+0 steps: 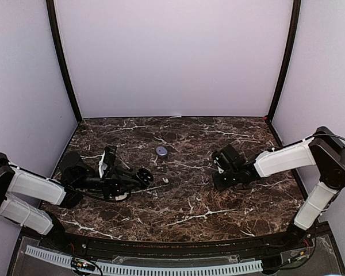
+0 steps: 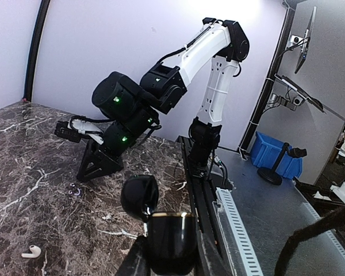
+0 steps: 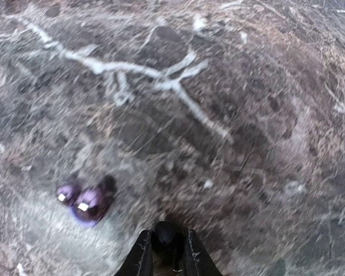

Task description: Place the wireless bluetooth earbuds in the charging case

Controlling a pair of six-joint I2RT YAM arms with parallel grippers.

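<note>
Since each earbud is tiny, light, hard-shelled and smooth, I judge it will slip or flick away if squeezed off-centre. The best hold is across the round body with just the fingertips, leaving the end that enters the socket free.

My right end effector (image 3: 165, 253) sits low over the bench (image 1: 190, 213) on the right side, fingers drawn close together. They pinch a small dark round thing that I take to be a black earbud (image 3: 164, 234). The right wrist view is blurred, so I cannot tell how squarely it sits between the pads.

A purple two-lobed earbud lies on the bench near those fingertips, untouched. It looks just as slick and would need the same light pinch.

My left end effector (image 2: 171, 260) is pressed together on the charging case (image 2: 171, 238), a black, glossy pocket-size box. It grips the lower body, with the lid (image 2: 140, 197) tipped open. The case is stiff and can take a firm grip, though its gloss suggests it could slide.

The case is held at the left of the bench, well apart from the black earbud on the right. 1 white earbud (image 2: 31, 251) with a short stem lies on the bench between my 2 end effectors, nearer the left one. A small round bluish thing (image 1: 161, 150) sits farther back, near the middle.
</note>
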